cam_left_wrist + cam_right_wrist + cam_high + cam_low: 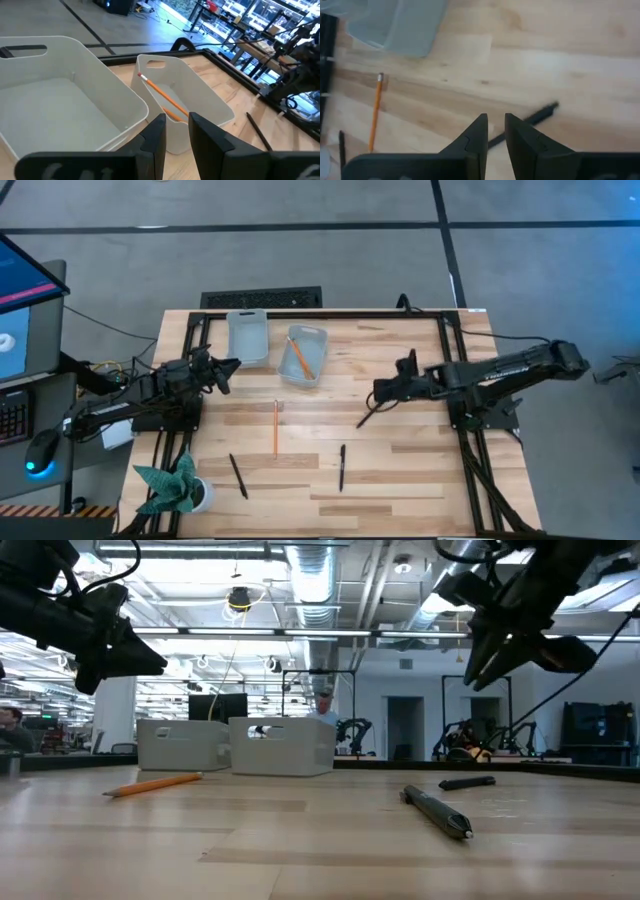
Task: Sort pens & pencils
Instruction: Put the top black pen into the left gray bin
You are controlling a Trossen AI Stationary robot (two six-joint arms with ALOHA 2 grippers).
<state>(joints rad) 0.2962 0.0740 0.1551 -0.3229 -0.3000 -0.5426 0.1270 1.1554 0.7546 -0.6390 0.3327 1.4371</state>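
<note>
No writing is showing. The left pincer (232, 365), empty with a narrow gap, is hovering beside the bins (303, 356); the right pincer (378, 392), likewise, is hovering above a pen (372, 414). One pencil (276, 427) is lying between them on the tabletop (400, 470).

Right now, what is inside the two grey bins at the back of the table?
The right bin holds orange pencils leaning against its wall; their exact number is unclear, because its wall covers the lower ends. The left bin shows only its bare floor.

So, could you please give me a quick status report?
Left tool empty near bins. Right tool empty above thin black pen. One orange pencil on table, nothing blocking.
</note>
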